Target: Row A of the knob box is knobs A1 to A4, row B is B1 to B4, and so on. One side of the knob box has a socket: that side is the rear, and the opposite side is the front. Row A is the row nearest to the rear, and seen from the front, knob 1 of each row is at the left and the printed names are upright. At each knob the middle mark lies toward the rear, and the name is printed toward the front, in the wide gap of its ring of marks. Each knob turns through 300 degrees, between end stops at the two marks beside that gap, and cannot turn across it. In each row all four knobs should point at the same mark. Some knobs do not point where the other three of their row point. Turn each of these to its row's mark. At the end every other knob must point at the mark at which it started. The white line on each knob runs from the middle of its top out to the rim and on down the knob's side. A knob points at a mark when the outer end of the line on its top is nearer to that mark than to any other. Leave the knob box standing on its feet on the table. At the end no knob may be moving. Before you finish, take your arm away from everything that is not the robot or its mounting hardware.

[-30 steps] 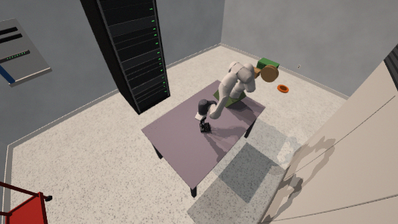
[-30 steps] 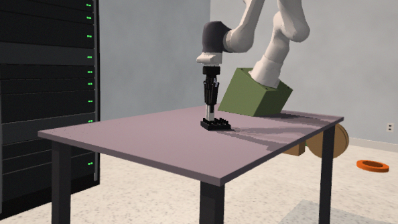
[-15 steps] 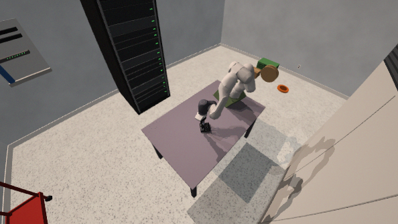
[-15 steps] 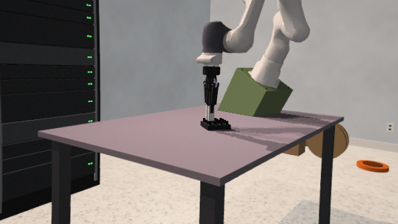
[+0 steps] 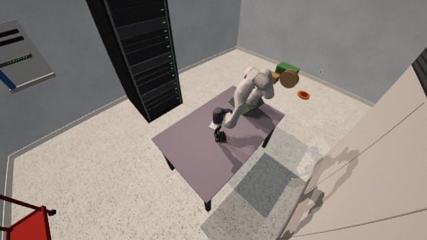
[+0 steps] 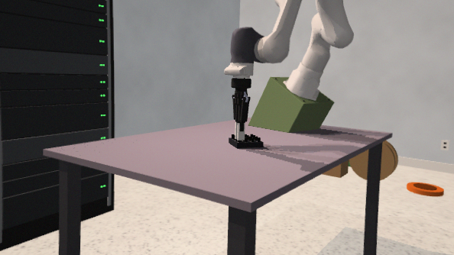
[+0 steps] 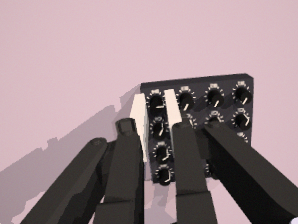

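Observation:
The black knob box (image 5: pixel 223 140) (image 6: pixel 250 145) (image 7: pixel 200 89) stands on the table. In the wrist view the gripper (image 6: pixel 240 139) (image 7: pixel 155 96) is slightly open, its pale fingertips on either side of the top-left corner knob (image 7: pixel 156 101), with small gaps showing. That knob's white line points to the right. The other knobs of that top row, such as the second knob (image 7: pixel 186 101), the third knob (image 7: pixel 215 98) and the right end knob (image 7: pixel 243 95), point down and slightly left. The printed names are too small to read. The gripper hides several knobs in the lower rows.
The table (image 5: pixel 187 152) (image 6: pixel 153 162) carries the arm's green base block (image 6: pixel 275 108) behind the box. The arm reaches over from there. A dark server rack (image 5: pixel 144 52) (image 6: pixel 50 97) stands beyond the table's left side.

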